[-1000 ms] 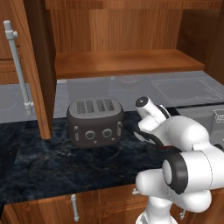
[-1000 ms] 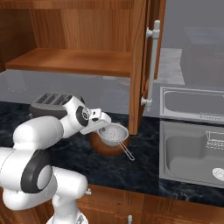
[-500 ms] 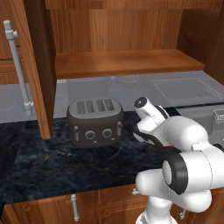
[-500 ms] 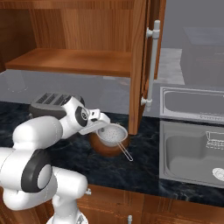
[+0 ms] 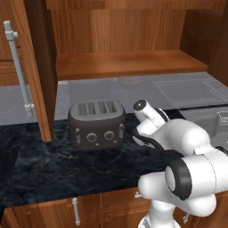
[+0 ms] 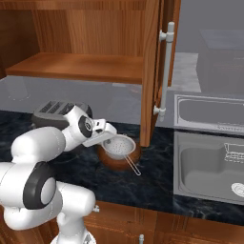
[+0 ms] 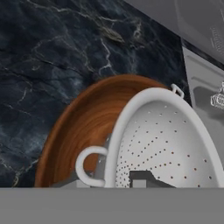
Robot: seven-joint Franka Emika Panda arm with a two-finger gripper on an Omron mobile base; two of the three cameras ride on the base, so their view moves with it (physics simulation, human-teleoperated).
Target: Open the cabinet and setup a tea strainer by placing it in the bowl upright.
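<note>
Item: tea strainer [image 6: 120, 145], cup up, sitting in the bowl [image 6: 119, 157] on the counter [image 6: 157, 183]; its handle slopes over the rim to the counter.

Item: gripper [image 6: 106, 135], nearly closed; we see its fingers pinching the strainer's rim, we judge to keep it upright.

Item: cabinet [image 6: 81, 66], doors open, shelf bare.

Item: toaster [image 5: 96, 122], beside the bowl.

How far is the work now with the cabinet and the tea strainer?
Done: the cabinet doors stand open, with its shelf bare. In hand: the gripper holds the tea strainer by its rim, with the cup inside the bowl on the dark counter, beside the toaster; its thin handle sticks out over the bowl's edge. Left: to let go and draw back, if the strainer sits upright.
</note>
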